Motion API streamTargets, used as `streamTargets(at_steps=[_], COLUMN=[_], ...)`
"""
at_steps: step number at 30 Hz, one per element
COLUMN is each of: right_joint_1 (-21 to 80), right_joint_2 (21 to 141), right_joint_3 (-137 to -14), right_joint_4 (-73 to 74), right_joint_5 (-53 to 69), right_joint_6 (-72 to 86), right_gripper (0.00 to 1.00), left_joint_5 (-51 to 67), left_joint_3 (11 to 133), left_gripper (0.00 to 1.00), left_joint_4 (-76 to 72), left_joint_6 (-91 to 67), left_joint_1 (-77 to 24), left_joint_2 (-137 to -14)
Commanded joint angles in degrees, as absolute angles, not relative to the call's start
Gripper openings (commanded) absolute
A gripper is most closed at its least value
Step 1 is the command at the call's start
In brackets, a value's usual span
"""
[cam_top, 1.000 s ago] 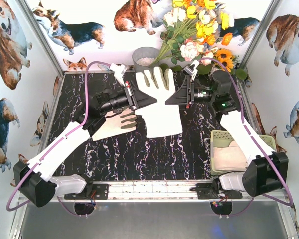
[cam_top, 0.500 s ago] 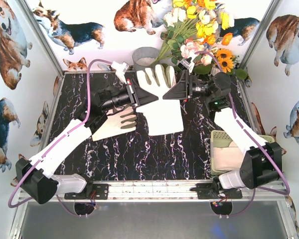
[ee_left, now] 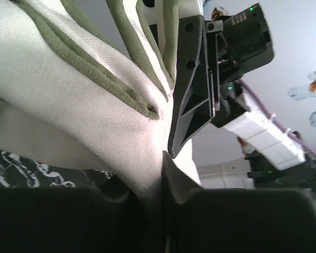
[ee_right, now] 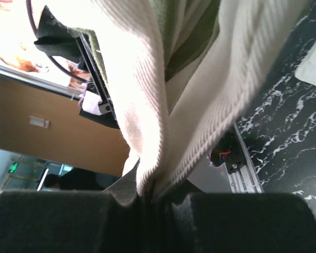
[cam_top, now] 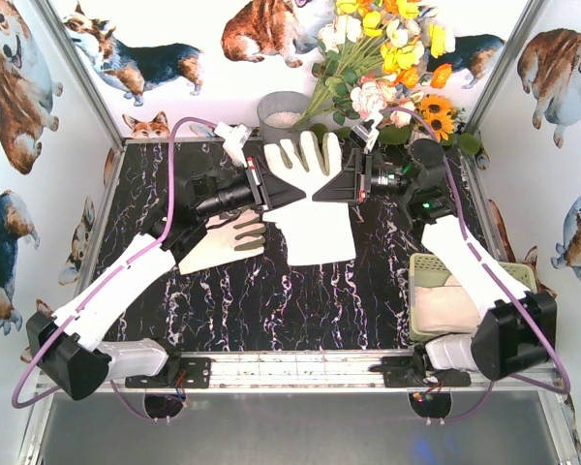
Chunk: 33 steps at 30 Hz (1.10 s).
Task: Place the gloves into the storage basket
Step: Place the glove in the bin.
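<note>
A cream-white glove [cam_top: 310,199] with grey-olive fingers hangs stretched above the dark table, fingers toward the back. My left gripper [cam_top: 300,194] is shut on its left edge, and the cloth [ee_left: 95,105] runs down between the dark jaws. My right gripper [cam_top: 318,194] is shut on the same glove [ee_right: 163,105] from the right, fabric pinched between its jaws. A second glove [cam_top: 223,242] lies flat on the table under the left arm. The pale yellow-green storage basket [cam_top: 428,263] stands at the right, under the right arm, with cream cloth [cam_top: 445,305] in it.
A grey metal bucket [cam_top: 283,111] stands at the back, beside a bunch of artificial flowers [cam_top: 387,58]. Corgi-printed walls and metal posts close in the dark marbled table [cam_top: 271,300]. A metal rail [cam_top: 300,366] runs along the near edge.
My right gripper shifted only slightly, keeping its hold on the glove's right edge. The left gripper kept its hold on the glove and hardly moved.
</note>
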State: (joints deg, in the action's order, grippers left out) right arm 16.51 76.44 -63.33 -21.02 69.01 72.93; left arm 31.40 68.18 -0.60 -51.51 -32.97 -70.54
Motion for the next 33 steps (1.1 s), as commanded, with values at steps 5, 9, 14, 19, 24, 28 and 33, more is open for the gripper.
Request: streamTargets(at_steps=[5,9,14,19,24,28,33], right_joint_1=[11.56,7.45,2.66,-1.67,-5.32,-5.81,-5.80], right_joint_2=[68.84,66.99,64.93,61.59,55.16,50.57,50.27], right_joint_3=[-65.98,-66.50,-66.45,-66.32,-66.47,-65.57,-65.74], right_joint_4=[5.05,22.44,35.69,43.59,49.91,51.66,56.74], right_joint_5=[57.49,50.16,40.18,28.89,10.80,-3.45,-15.67], right_joint_6=[55.38,48.20,44.71,44.05,47.09,50.14,56.39], right_gripper=[0.00,0.00,0.00,0.00,0.00,0.00,0.00], left_joint_5=[21.30,15.68,12.22,9.31,9.82,10.59,8.48], left_joint_3=[71.17,70.05,69.61,69.15,68.03,69.76,71.63], left_gripper=[0.64,0.97,1.00,1.00,1.00,1.00,1.00], left_joint_4=[10.24,14.48,16.48,19.23,20.04,21.18,23.90], left_joint_6=[-45.59,-44.44,-43.78,-42.82,-42.18,-39.91,-36.75], left_joint_1=[-32.19,-31.04,-29.82,-29.45,-28.18,-27.15,-24.91], left_joint_2=[-69.87,-69.00,-67.28,-66.13,-67.06,-69.08,-70.04])
